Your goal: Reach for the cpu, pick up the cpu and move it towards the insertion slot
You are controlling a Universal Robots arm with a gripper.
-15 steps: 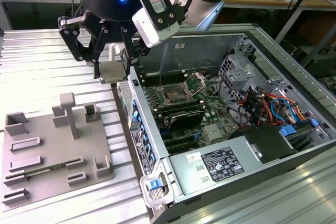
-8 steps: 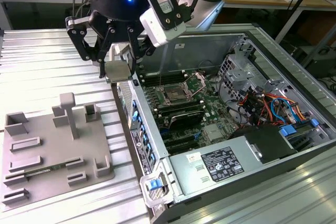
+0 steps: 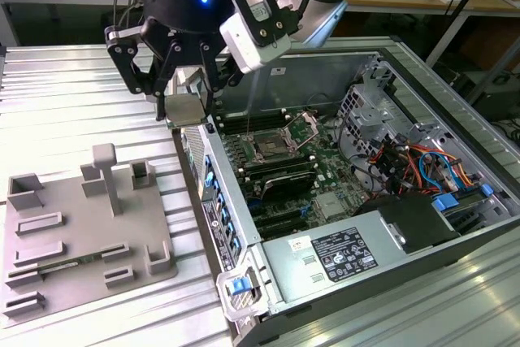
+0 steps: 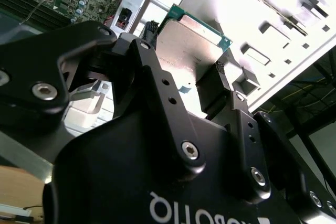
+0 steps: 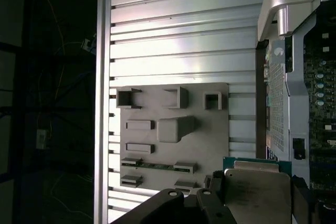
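Exterior view: tool [image 3: 182, 97] clamped on the cpu [image 3: 184, 107], held in the air above the far-left corner of the open computer case [image 3: 244, 282], just past the bench [image 3: 65, 111] surface. Insertion slot [image 3: 270, 150] sits on the motherboard inside the case, to the exterior view's right of the cpu and well apart from it, w/ dark centre and metal frame visible. Grey plastic plate [image 3: 81, 241] w/ raised blocks lies flat on the bench at the exterior view's left.

Second wrist view: black fingers [image 4: 223, 85] pinch the cpu [image 4: 191, 45] at its edges; silvery top and green rim show btwn them.

First wrist view: cpu [image 5: 257, 192] held by tool, hanging beside the case wall [image 5: 275, 108]; grey plate [image 5: 173, 129] on the ribbed bench [image 5: 184, 24] off to one side.
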